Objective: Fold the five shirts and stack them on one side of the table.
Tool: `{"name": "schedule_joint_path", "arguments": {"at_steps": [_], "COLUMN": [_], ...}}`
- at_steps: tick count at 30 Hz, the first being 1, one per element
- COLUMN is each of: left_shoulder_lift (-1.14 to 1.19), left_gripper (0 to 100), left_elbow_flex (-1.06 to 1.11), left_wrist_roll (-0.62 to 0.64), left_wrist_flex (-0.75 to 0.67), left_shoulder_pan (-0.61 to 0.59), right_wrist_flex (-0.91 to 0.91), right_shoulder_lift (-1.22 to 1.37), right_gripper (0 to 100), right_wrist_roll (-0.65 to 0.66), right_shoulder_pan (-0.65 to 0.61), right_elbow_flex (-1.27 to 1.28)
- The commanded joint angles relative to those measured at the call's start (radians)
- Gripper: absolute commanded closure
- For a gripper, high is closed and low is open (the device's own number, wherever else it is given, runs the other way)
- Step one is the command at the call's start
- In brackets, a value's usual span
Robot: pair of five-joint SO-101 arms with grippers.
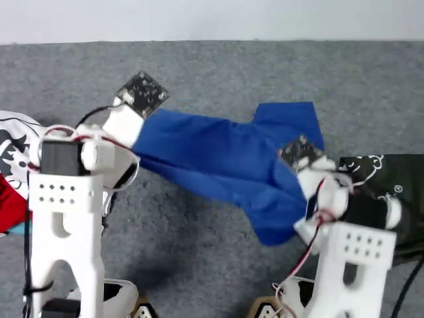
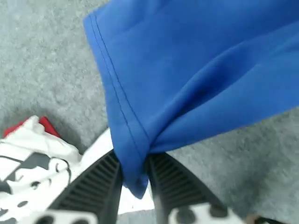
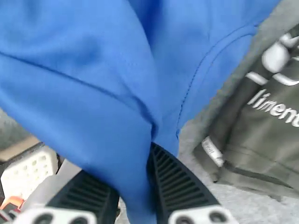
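Behind the grey carpeted table (image 1: pixel 218 73) runs a white wall (image 1: pixel 212 20).

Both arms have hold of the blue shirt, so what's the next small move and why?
Probably lower both grippers together, with the blue shirt stretched, to lay it flat on the grey table. The left gripper and right gripper are each shut on an edge of it, it spans creased between them, and the black shirt lies close by.
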Motion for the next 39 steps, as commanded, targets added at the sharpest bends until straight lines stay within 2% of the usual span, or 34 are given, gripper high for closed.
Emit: {"name": "schedule_joint_path", "arguments": {"at_steps": [1, 4, 9, 13, 18, 22, 25, 31, 36, 39], "left_shoulder_lift": [-0.11, -0.213, -0.272, -0.215, -0.014, 0.19, 0.341, 0.606, 0.767, 0.835], "left_gripper": [99, 99, 99, 99, 99, 99, 99, 99, 99, 99], "left_elbow_flex": [0.104, 0.228, 0.394, 0.495, 0.486, 0.412, 0.308, 0.058, -0.111, -0.185], "left_wrist_roll": [-0.008, -0.009, -0.009, -0.009, -0.003, 0.038, 0.055, 0.055, 0.055, 0.057], "left_wrist_flex": [0.018, 0.003, -0.129, -0.299, -0.546, -0.717, -0.789, -0.807, -0.807, -0.807], "left_shoulder_pan": [0.031, 0.051, 0.052, 0.051, 0.057, 0.051, 0.051, 0.04, 0.017, 0.003], "right_wrist_flex": [0.042, 0.042, 0.033, -0.059, -0.257, -0.395, -0.541, -0.739, -0.929, -0.984], "right_shoulder_lift": [-0.131, -0.174, -0.142, -0.061, 0.099, 0.206, 0.277, 0.46, 0.59, 0.653], "right_gripper": [98.9, 98.9, 98.9, 98.9, 98.9, 98.9, 98.9, 98.9, 98.9, 98.9], "right_wrist_roll": [0.02, 0.064, 0.064, 0.064, 0.02, -0.06, -0.103, -0.147, -0.155, -0.155], "right_shoulder_pan": [0.022, 0.03, 0.022, 0.022, 0.019, -0.027, -0.056, -0.116, -0.113, -0.111], "right_elbow_flex": [0.133, 0.19, 0.193, 0.193, 0.152, 0.072, 0.051, 0.051, 0.049, 0.018]}}
